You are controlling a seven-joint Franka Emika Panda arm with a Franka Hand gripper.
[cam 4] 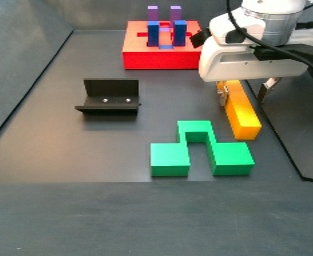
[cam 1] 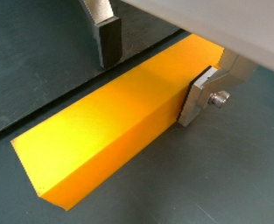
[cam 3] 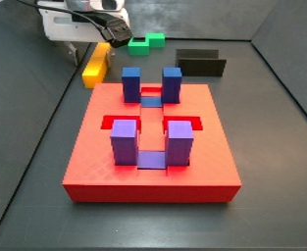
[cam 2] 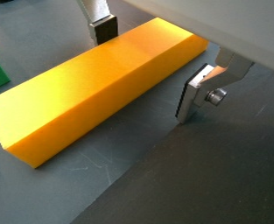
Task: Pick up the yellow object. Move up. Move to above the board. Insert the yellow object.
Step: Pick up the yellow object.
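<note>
The tool (cam 2: pixel 145 61) sits with its fingers apart on either side of the long yellow-orange bar (cam 2: pixel 92 92), across its long side, not squeezing yet.

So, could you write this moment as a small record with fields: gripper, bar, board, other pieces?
gripper: gripper low over the long yellow-orange rectangular bar, fingers either side of it; contact cannot be told
bar: lying flat on the dark floor, in both side views beside the large flat red rectangular board
board: no bar inserted; blue and purple posts upright
other pieces: green notched block; dark L-shaped fixture
</note>
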